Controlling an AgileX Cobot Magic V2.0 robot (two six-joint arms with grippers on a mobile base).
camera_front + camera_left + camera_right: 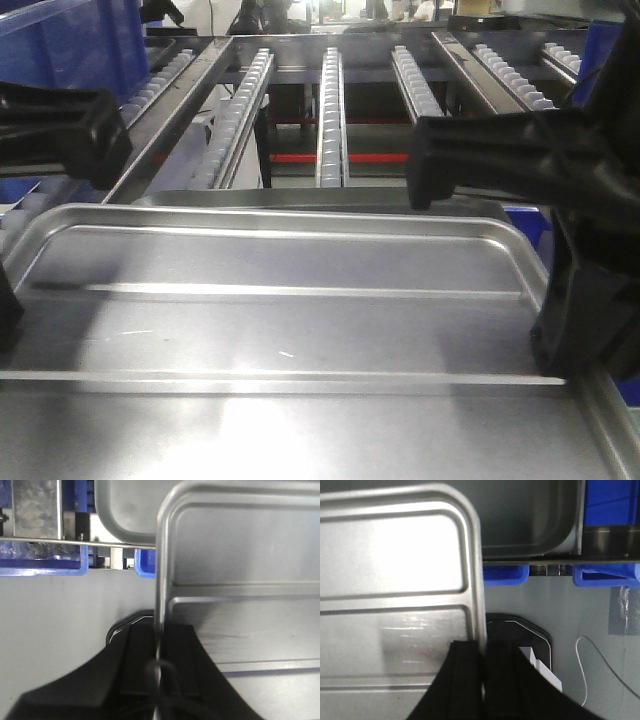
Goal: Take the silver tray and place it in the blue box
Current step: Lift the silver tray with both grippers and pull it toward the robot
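Rack: roller conveyor (330, 100) fills the background beyond the tray.
Blue box (60, 45): upper left in the front view, beside the conveyor, apart from the tray.
Silver tray (280, 320): level, held by both short rims, floor below.
Left tool (159, 640): pinching the tray's left rim.
Right tool (483, 655): pinching the tray's right rim.

The tray (290, 330) is hanging nearest the front camera, with the left gripper (157, 640) pinching its left rim and the right gripper (482, 652) pinching its right rim. A second pan (530, 525) is sitting just beyond the tray's far edge. The roller rack (332, 100) is stretching away behind the tray, and the box (60, 45) is standing beyond its far-left corner.
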